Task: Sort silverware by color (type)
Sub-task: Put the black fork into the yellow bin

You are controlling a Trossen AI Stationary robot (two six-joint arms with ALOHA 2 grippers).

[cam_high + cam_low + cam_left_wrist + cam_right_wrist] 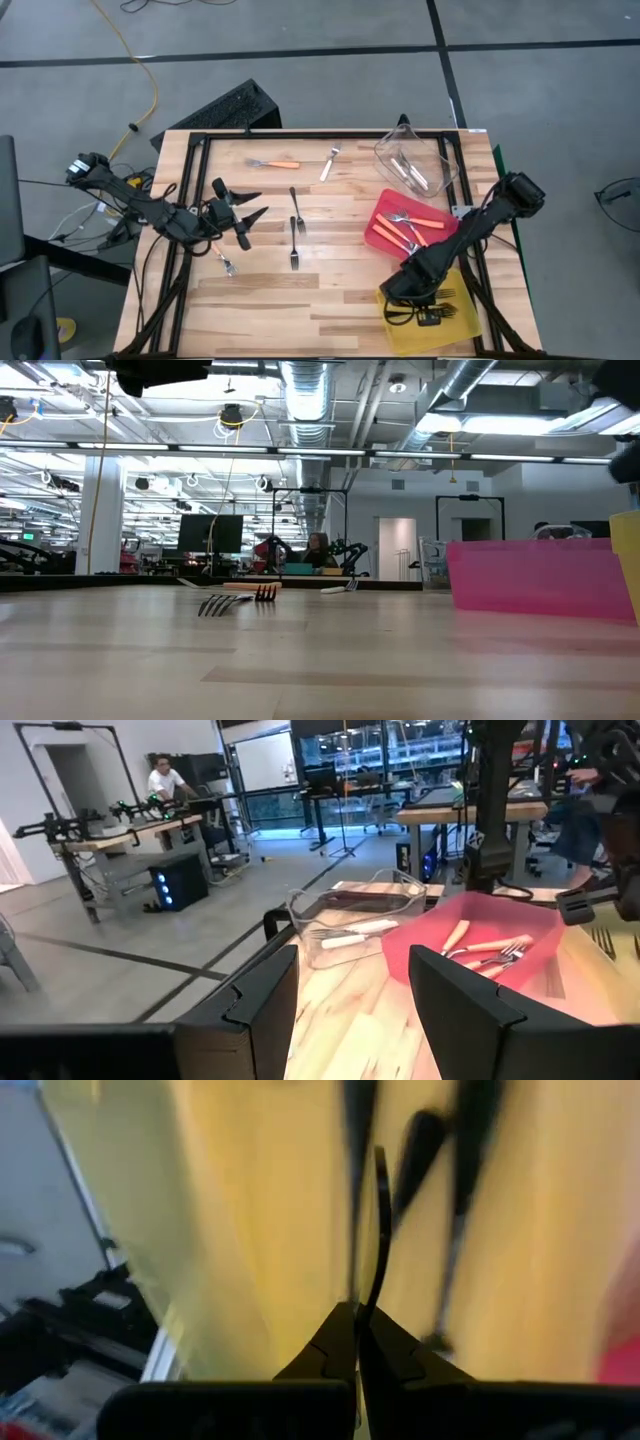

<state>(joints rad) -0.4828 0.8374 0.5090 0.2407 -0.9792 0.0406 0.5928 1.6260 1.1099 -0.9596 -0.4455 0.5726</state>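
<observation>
Black fork [378, 1230] sat clamped in the right gripper [357, 1320] over the yellow bin [465, 322]. Released crooked, it might catch the rim. Left gripper [243, 208] hovered apart, empty.

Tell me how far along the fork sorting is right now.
Partly done: orange-handled forks lie in the red bin, pale ones in the clear bin, black ones in the yellow bin. The right gripper holds a black fork over it. Five forks remain on the table; the left gripper waits open.

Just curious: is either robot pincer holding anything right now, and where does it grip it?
The right pincer pinches a black fork at one end, over the yellow bin. The left pincer is open, empty.
</observation>
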